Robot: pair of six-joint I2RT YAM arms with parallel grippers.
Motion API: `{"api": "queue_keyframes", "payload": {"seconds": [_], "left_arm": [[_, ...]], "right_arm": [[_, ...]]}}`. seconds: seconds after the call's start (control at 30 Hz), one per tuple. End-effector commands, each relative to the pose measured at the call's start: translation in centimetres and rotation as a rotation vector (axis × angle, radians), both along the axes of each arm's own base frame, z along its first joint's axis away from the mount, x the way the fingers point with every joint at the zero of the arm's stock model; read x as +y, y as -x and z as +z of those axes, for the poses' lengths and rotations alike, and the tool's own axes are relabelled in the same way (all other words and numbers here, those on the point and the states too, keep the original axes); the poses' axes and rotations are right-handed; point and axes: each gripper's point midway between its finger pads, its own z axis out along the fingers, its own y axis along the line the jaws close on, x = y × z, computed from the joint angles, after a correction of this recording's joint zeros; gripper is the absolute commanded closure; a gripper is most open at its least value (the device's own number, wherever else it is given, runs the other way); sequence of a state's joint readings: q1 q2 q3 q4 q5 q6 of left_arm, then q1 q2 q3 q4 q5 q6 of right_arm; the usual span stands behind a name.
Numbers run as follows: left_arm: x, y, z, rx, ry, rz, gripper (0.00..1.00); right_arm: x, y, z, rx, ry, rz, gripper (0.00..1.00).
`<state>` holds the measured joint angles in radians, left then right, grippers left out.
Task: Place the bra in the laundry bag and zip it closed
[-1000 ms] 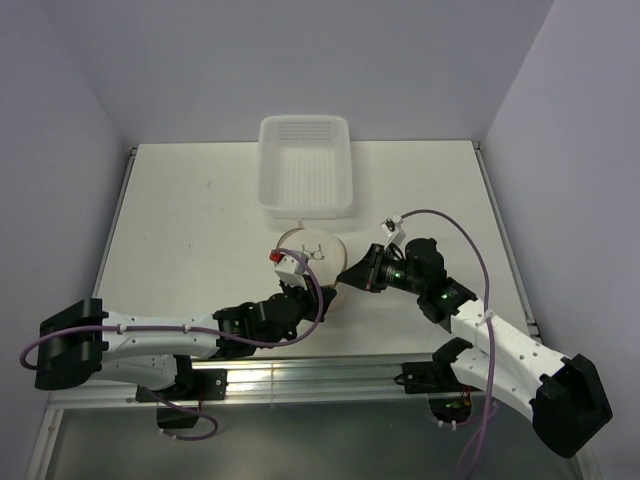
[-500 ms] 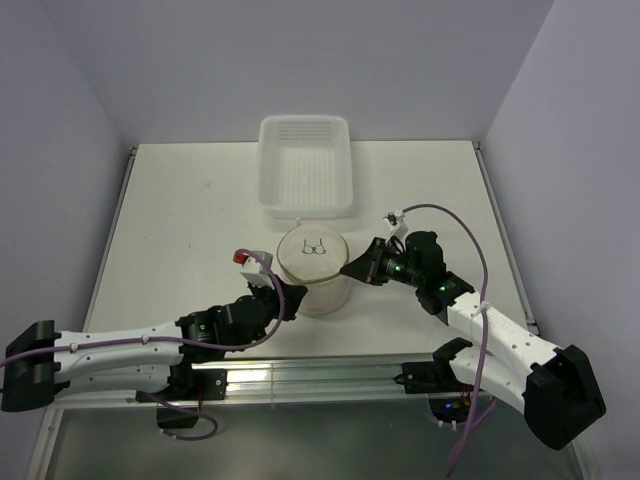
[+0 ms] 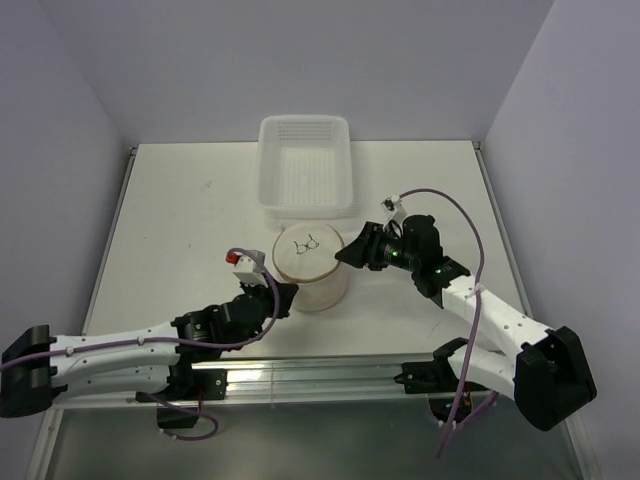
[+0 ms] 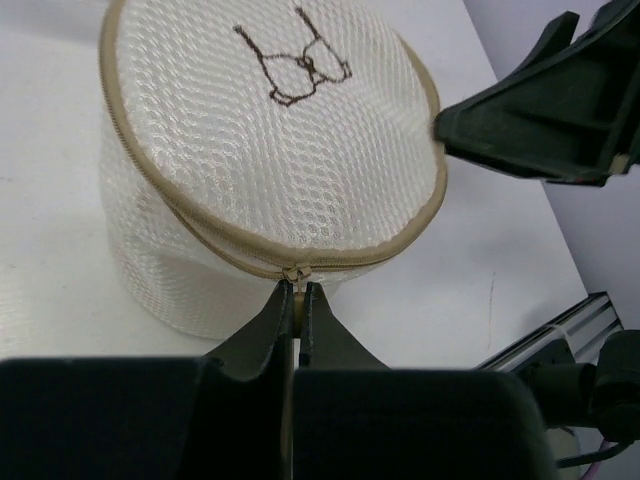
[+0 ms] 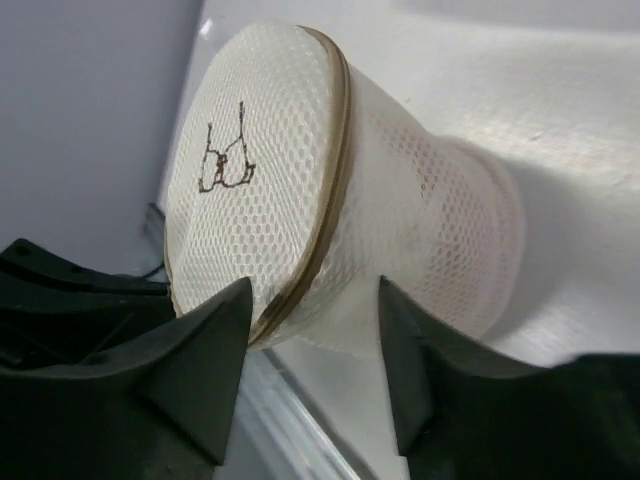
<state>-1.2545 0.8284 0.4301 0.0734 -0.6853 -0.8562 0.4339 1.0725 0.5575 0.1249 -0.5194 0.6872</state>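
The laundry bag (image 3: 312, 265) stands upright in the middle of the table as a squat mesh cylinder. Its round lid, with a small dark bra drawing, lies flat on the rim. In the left wrist view the tan zip (image 4: 200, 215) runs shut round the laundry bag's (image 4: 270, 150) front. My left gripper (image 4: 297, 290) is shut on the small zip pull (image 4: 295, 272) at the near side. My right gripper (image 5: 312, 310) stands open at the bag's (image 5: 330, 200) right side, one finger either side of the rim seam. The bra is hidden from view.
A white perforated plastic basket (image 3: 305, 178) stands just behind the bag at the table's far edge. The metal rail (image 3: 300, 375) runs along the near edge between the arm bases. The left gripper (image 3: 285, 293) and right gripper (image 3: 342, 256) flank the bag closely.
My left gripper has swung leftward round the bag's front with the zip pull, and the lid now lies flat. My right gripper has opened and let go of the rim.
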Motion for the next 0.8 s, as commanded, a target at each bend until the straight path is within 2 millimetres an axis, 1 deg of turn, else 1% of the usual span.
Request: {"api": "queue_keyframes", "payload": {"seconds": [0.0, 0.03, 0.07, 0.1, 0.13, 0.17, 0.2, 0.23, 0.27, 0.3, 0.33, 0.37, 0.4, 0.43, 0.47, 0.5, 0.57, 0.63, 0.67, 0.7, 0.73, 0.77], "left_arm": [[-3.4, 0.1, 1.6, -0.019, 0.080, -0.078, 1.00], [-4.1, 0.1, 1.7, -0.017, 0.092, -0.090, 1.00], [-4.9, 0.2, 1.0, -0.004, 0.085, -0.110, 1.00], [-5.7, 0.2, 2.0, -0.015, 0.130, -0.120, 1.00], [-6.3, 0.2, 2.3, -0.014, 0.150, -0.132, 1.00], [-7.1, 0.5, 1.8, -0.005, 0.145, -0.162, 1.00], [-7.6, 0.6, 2.1, -0.009, 0.159, -0.175, 1.00], [-8.2, 0.6, 2.5, -0.013, 0.188, -0.185, 1.00], [-8.6, 0.7, 2.4, -0.008, 0.195, -0.192, 1.00], [-9.3, 0.8, 1.9, 0.005, 0.188, -0.212, 1.00], [-9.8, 0.9, 2.0, 0.007, 0.200, -0.225, 1.00], [-10.4, 1.0, 1.6, 0.014, 0.188, -0.238, 1.00], [-11.0, 1.3, 2.0, 0.010, 0.192, -0.261, 1.00], [-11.2, 1.4, 1.8, 0.006, 0.181, -0.263, 1.00], [-11.4, 1.5, 1.5, 0.010, 0.173, -0.264, 1.00], [-11.5, 1.6, 1.6, 0.011, 0.177, -0.266, 1.00], [-11.6, 1.8, 1.8, 0.015, 0.187, -0.274, 1.00], [-11.4, 2.0, 1.7, 0.008, 0.174, -0.269, 1.00], [-11.2, 2.0, 1.6, 0.011, 0.168, -0.262, 1.00], [-11.0, 2.0, 1.1, 0.018, 0.163, -0.256, 1.00], [-10.9, 2.0, 1.1, 0.024, 0.169, -0.251, 1.00], [-10.9, 2.0, 1.2, 0.026, 0.173, -0.250, 1.00]], "right_arm": [[-0.6, -1.3, 2.5, -0.105, 0.033, -0.054, 0.36], [-1.1, -1.4, 2.4, -0.117, 0.054, -0.072, 0.30], [-1.7, -0.8, 2.5, -0.120, 0.073, -0.088, 0.24], [-2.4, -0.5, 2.1, -0.121, 0.098, -0.109, 0.18], [-3.5, -0.8, 1.6, -0.134, 0.143, -0.159, 0.18], [-4.3, 0.0, 1.6, -0.139, 0.158, -0.179, 0.17], [-4.9, 0.6, 0.7, -0.129, 0.179, -0.188, 0.18], [-5.2, 1.1, 0.5, -0.125, 0.183, -0.190, 0.18], [-5.4, 2.0, 0.0, -0.101, 0.181, -0.181, 0.19], [-5.4, 2.8, 0.1, -0.107, 0.157, -0.174, 0.20], [-5.2, 3.3, 0.2, -0.084, 0.122, -0.178, 0.20], [-4.8, 3.9, 1.1, -0.103, 0.072, -0.157, 0.20], [-4.5, 4.4, 0.5, -0.083, 0.047, -0.146, 0.20], [-4.0, 4.8, 0.5, -0.059, 0.009, -0.140, 0.20], [-3.7, 4.6, 0.9, -0.073, -0.021, -0.136, 0.20], [-3.4, 4.9, 0.2, -0.052, -0.030, -0.125, 0.21], [-2.6, 4.9, -0.1, -0.023, -0.051, -0.099, 0.24], [-1.2, 5.3, 0.7, -0.033, -0.087, -0.037, 0.36], [-0.7, 5.2, 0.7, -0.033, -0.089, -0.019, 0.41], [-0.2, 5.1, 1.7, -0.054, -0.098, -0.003, 0.48], [0.4, 5.5, 1.9, -0.064, -0.099, 0.028, 0.49], [0.7, 5.2, 2.0, -0.064, -0.101, 0.033, 0.50]]}}
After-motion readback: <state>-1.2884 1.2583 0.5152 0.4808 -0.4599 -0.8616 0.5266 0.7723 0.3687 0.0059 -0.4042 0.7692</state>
